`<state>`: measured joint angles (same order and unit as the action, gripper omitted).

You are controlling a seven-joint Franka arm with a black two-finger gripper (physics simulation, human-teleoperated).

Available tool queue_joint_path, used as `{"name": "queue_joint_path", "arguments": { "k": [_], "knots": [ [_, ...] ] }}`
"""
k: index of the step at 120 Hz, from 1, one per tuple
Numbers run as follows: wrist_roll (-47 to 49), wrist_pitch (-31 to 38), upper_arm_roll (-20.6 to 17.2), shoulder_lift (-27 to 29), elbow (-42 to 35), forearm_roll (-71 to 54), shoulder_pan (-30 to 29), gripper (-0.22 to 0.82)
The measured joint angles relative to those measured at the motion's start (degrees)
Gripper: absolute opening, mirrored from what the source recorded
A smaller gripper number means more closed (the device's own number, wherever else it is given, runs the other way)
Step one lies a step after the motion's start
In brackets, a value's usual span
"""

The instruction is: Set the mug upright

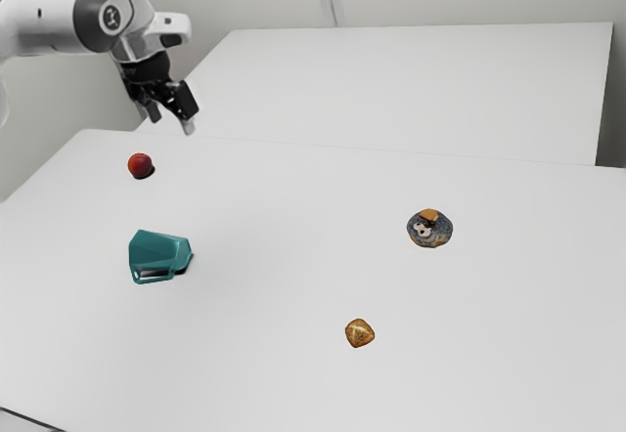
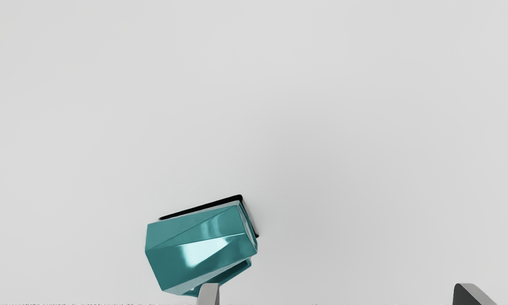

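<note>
Here in the exterior view, the arm [image 1: 103, 12] comes in from the upper left, and its jaws hang in the air above the white worktop [image 1: 264, 354], parted from one another and with nothing in their grasp. And there's the teal mug [image 1: 158, 250], down on its side on the worktop toward the exterior view's left, nearer the camera than the jaws and well apart from them, its handle [image 1: 153, 278] facing the camera's side. Just up from it sits a red fruit [image 1: 140, 165], between the mug and the far edge. Over to the exterior view's right lies a round, dark blue item [image 1: 437, 235] with an orange-brown piece [image 1: 429, 215] and pale rings on it, and closer to the camera rests a small golden-brown piece [image 1: 359, 333], apart from everything else. Across to the wrist view now, and the jaws stand wide open, released, the space between them free of any object! The mug lies tipped over on the worktop, mostly outside that gap, light gleaming off its angular side, a black shadow edging it; one jaw tip overlaps the handle in this line of sight, yet the mug isn't gripped.
</note>
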<state>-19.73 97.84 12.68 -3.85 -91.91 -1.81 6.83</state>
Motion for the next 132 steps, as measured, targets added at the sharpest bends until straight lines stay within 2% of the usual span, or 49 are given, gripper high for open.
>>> {"name": "queue_joint_path", "arguments": {
  "k": [15, 32, 47, 56, 63, 72, 80, 104, 132],
  "knots": [
    [0.1, 1.6, 0.4, 0.6, -2.0, -0.1, -0.4, 0.60],
    [0.3, 9.6, 1.3, 10.1, -18.5, 0.1, 0.2, 0.60],
    [-2.1, 14.3, 1.6, 15.8, -28.4, 7.3, -8.2, 0.60],
    [-6.8, 16.0, 2.3, 17.0, -32.6, 15.9, -12.4, 0.60],
    [-11.9, 17.1, 4.4, 17.3, -36.0, 24.0, -14.3, 0.60],
    [-19.1, 18.0, 7.5, 17.1, -38.4, 32.7, -15.5, 0.60],
    [-25.8, 18.0, 8.7, 15.6, -39.6, 39.6, -17.5, 0.60],
    [-46.3, 14.7, 9.1, 7.4, -40.0, 56.1, -22.9, 0.60],
    [-65.7, 11.5, 9.2, 2.5, -39.9, 61.4, -29.6, 0.60]
  ]
}}
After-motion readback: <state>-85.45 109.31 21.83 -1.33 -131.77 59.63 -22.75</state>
